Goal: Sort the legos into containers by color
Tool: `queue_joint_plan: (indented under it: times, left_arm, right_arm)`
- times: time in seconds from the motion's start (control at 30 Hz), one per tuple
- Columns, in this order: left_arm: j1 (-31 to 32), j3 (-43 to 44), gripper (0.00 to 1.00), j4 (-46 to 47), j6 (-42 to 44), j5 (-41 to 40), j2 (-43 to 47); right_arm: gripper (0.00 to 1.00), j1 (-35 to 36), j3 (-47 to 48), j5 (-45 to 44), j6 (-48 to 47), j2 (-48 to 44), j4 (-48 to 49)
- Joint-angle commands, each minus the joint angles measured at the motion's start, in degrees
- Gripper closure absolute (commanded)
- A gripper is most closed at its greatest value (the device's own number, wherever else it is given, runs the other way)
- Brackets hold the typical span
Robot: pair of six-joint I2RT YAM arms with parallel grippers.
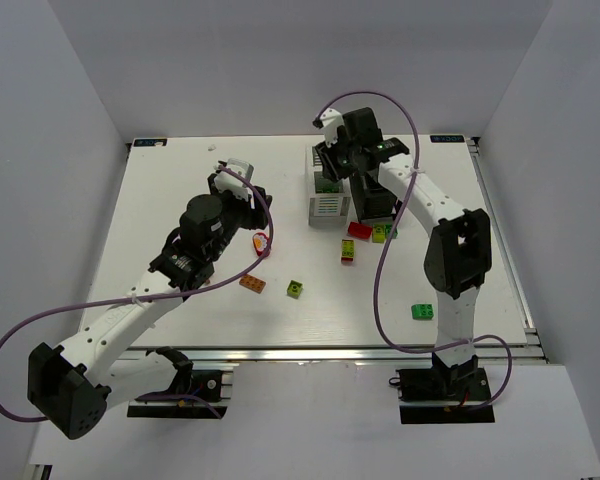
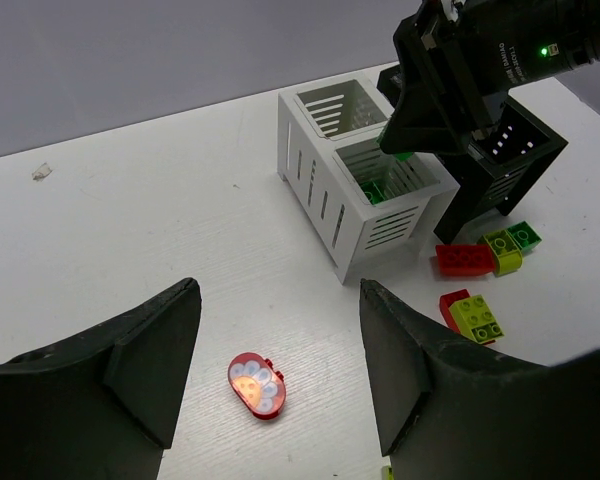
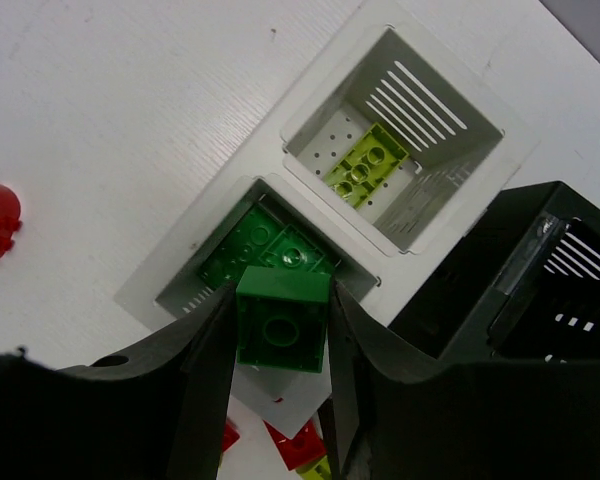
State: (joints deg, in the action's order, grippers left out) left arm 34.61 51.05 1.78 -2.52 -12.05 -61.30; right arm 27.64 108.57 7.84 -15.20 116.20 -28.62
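Top external view: white two-compartment box (image 1: 327, 205) at far centre of tabletop (image 1: 180, 170). Black box (image 1: 368, 208) just beside it on the right, mostly hidden behind right arm (image 1: 450, 250). Loose legos near the boxes: red brick (image 1: 359, 229) touching yellow-green brick (image 1: 382, 233); red-and-yellow-green pair (image 1: 348, 250) just nearer. Closer to the bases: orange brick (image 1: 252, 284), second yellow-green brick (image 1: 296, 289), loose green brick (image 1: 422, 312) well apart on the right. Red rounded piece (image 1: 263, 241) beside the left wrist.

Left wrist view: left pincer (image 2: 280, 340) with jaws apart, holding nothing. Hangs over the red rounded piece, which lies flat on the tabletop between and below the fingers. White box upright beyond, green visible in its nearer compartment.

Right wrist view: right pincer (image 3: 280, 310) clamped on held green brick (image 3: 280, 335), directly over the white box's compartment containing other green bricks (image 3: 255, 250). Long lime brick (image 3: 365, 165) flat in the other compartment. Black box alongside; contents not discernible.
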Motion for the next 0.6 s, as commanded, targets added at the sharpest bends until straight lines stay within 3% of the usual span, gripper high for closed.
queue_joint_plan:
  times: [0.0, 0.13, 0.43, 0.57]
  left_arm:
    - [-0.3, -0.3, 0.26, 0.8, 0.4, -0.2, 1.5]
    - [-0.3, -0.3, 0.26, 0.8, 0.4, -0.3, 1.4]
    - [-0.3, -0.4, 0.26, 0.8, 0.4, -0.2, 1.5]
    - [-0.3, -0.3, 0.26, 0.8, 0.2, 0.4, 1.7]
  right_arm:
    - [0.71, -0.7, 2.7, 1.7, 1.1, 1.4, 0.1]
    - [0.41, -1.0, 3.1, 2.8, 1.3, 2.0, -0.4]
    - [0.31, -1.7, 2.1, 5.0, 0.6, -0.9, -1.5]
    - [0.25, -3.3, -9.0, 13.7, -6.6, -13.5, -0.5]
